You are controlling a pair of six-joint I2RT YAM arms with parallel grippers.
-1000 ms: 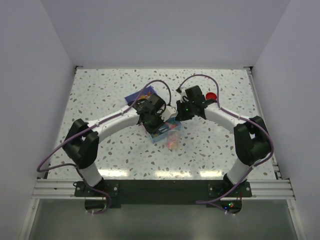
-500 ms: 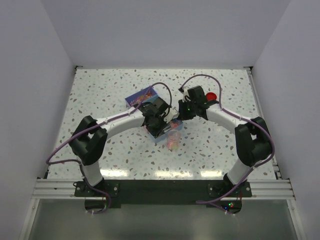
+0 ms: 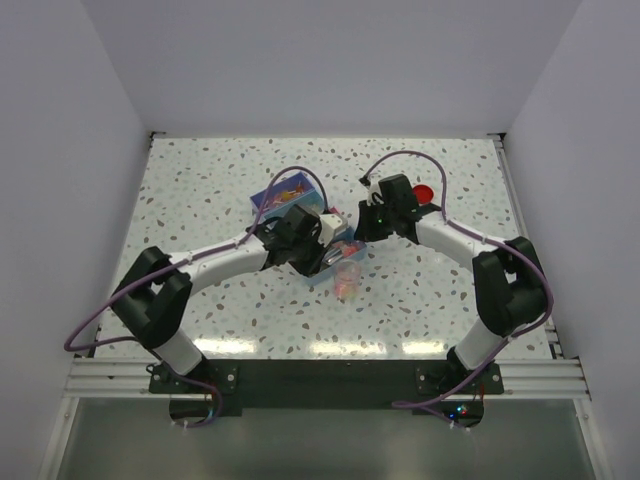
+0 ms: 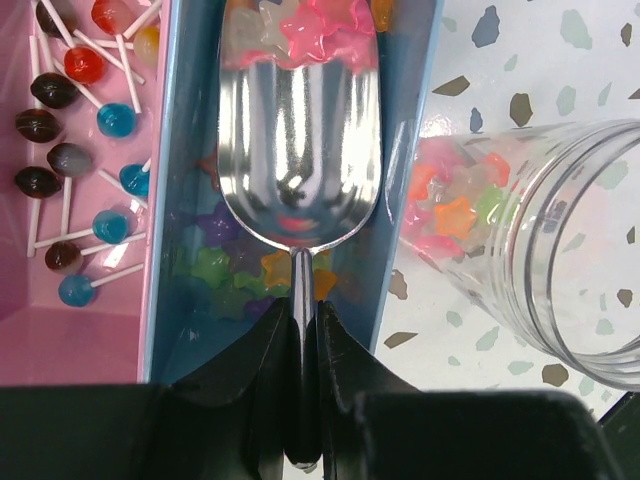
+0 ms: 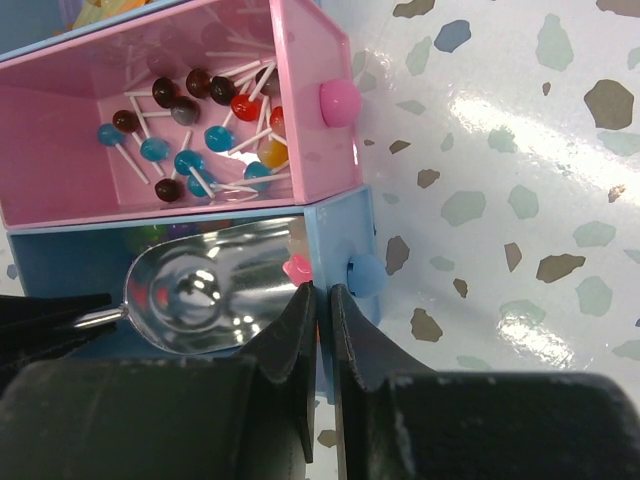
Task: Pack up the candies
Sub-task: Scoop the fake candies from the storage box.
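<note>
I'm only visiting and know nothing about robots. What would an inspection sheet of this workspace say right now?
Surface: speckled, glossy table.
Job's things: star-shaped candies in the blue drawer; more in the clear jar beside it; metal scoop in the drawer, pink candies at its tip.
Clutter: pink drawer of lollipops; red lid by the right arm; another blue box further back.
Grippers: left gripper shut on the scoop's handle; right gripper shut, apparently pinching the blue drawer's front wall.
Cables: purple cables loop along both arms.
Surroundings: plain white walls; metal rail at the near edge.
</note>
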